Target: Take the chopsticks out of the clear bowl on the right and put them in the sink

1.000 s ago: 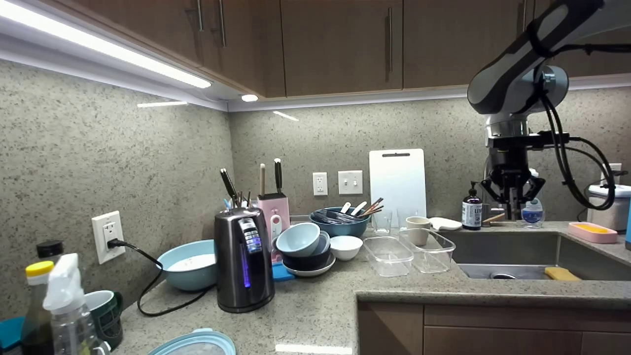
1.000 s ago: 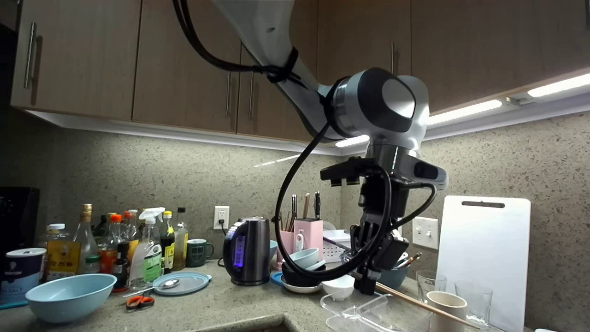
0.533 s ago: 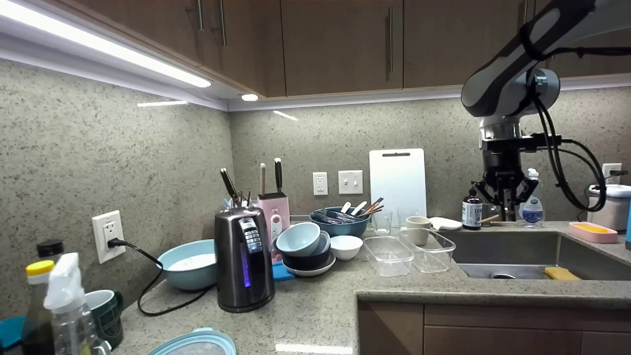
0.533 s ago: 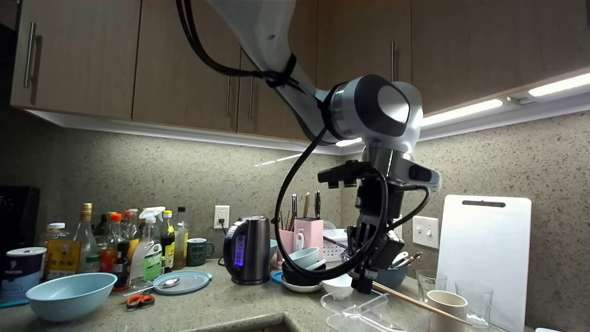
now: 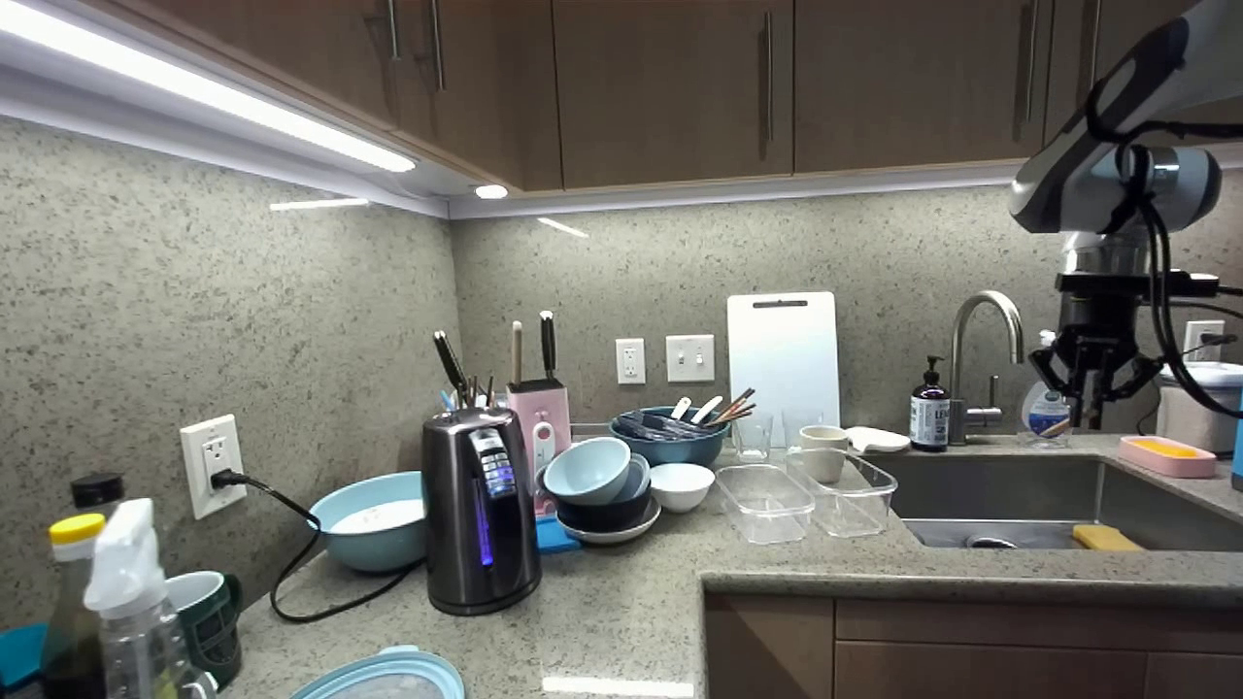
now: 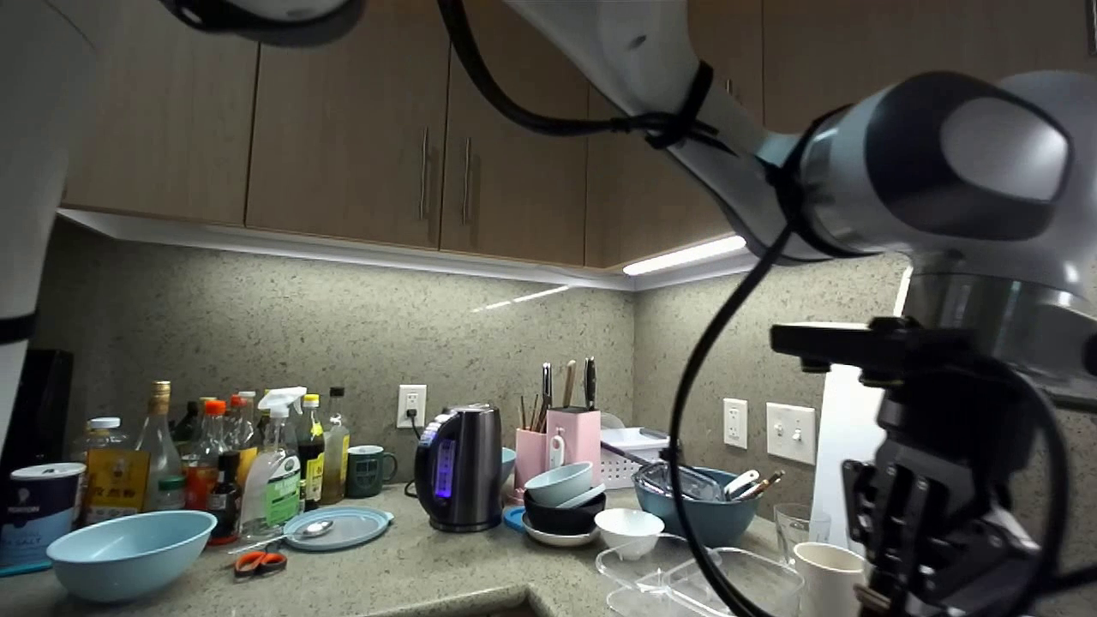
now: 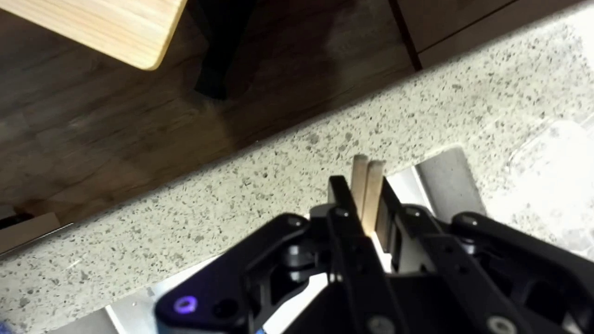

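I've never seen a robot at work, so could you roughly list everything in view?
Chopsticks: two, light brown, in the tool
Sink: one, steel, in the counter
Sponge-like item: one, yellow, in the sink
Faucet: one, silvery, behind the sink
Clear containers: two, transparent, beside the sink
Bowls: several, blue, white, black, on counter
Kettle: one, dark grey, on counter
Cutting board: one, white, against wall
Knife block: one, pink, near kettle
Bottles: many, mixed colours, mostly along wall
Cabinets: several, brown, overhead
Robot arm: one, white-black, near sink
Tool: one, black, arm's end
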Available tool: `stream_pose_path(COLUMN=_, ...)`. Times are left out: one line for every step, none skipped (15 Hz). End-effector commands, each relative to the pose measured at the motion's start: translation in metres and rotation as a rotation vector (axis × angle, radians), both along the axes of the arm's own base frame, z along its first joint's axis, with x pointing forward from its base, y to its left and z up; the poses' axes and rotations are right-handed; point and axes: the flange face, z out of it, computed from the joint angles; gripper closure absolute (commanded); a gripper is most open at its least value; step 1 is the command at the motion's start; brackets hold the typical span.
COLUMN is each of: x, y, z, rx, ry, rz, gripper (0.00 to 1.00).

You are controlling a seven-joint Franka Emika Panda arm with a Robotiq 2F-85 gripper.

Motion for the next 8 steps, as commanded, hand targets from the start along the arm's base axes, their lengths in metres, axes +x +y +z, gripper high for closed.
stream_pose_path(x=0.002, y=-0.053, z=-0.027, rx=0.057, ry=-0.055, rz=-0.068, gripper=0.96)
stream_pose_path(x=-0.008, y=-0.033, z=-0.014, rx=0.026, ry=-0.039, rz=-0.049, gripper=0.85)
stream_pose_path(x=-0.008, y=-0.044, z=-0.022, rx=0.034, ry=-0.043, rz=-0.070, gripper=0.85)
stream_pose_path(x=-0.005, y=-0.051, z=-0.028, rx=0.035, ry=-0.038, rz=-0.079, gripper=0.85)
stream_pose_path(x=-0.001, y=-0.053, z=-0.032, rx=0.036, ry=-0.033, rz=-0.079, gripper=0.85)
stream_pose_path(x=0.002, y=-0.053, z=-0.034, rx=0.036, ry=-0.030, rz=-0.075, gripper=0.96)
stream_pose_path(x=0.011, y=-0.060, z=-0.039, rx=0.051, ry=-0.023, rz=-0.065, gripper=0.96)
stream_pose_path(x=0.017, y=-0.065, z=-0.043, rx=0.053, ry=-0.018, rz=-0.072, gripper=0.96)
